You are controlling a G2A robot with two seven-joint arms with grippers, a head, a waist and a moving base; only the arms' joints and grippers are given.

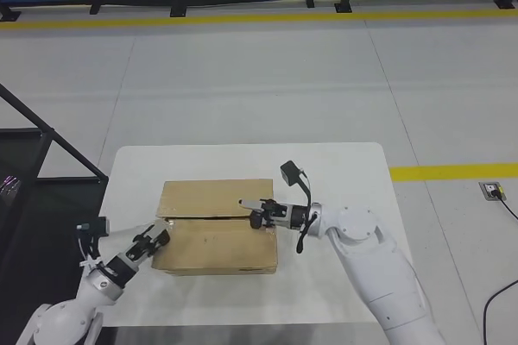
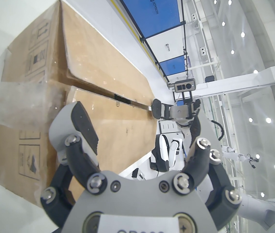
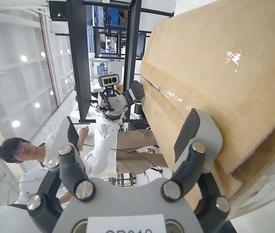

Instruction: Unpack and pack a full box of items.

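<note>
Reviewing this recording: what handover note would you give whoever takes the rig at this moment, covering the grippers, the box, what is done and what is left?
Left gripper: open, empty, at one end of the cardboard box, by its centre seam.
Right gripper: open, empty, at the opposite end of that seam.
Box: on the white table, both top flaps down, clear tape at the end. The contents are hidden.
Done: nothing is out of the box.
Left: open the flaps, unpack the items, repack them.
</note>
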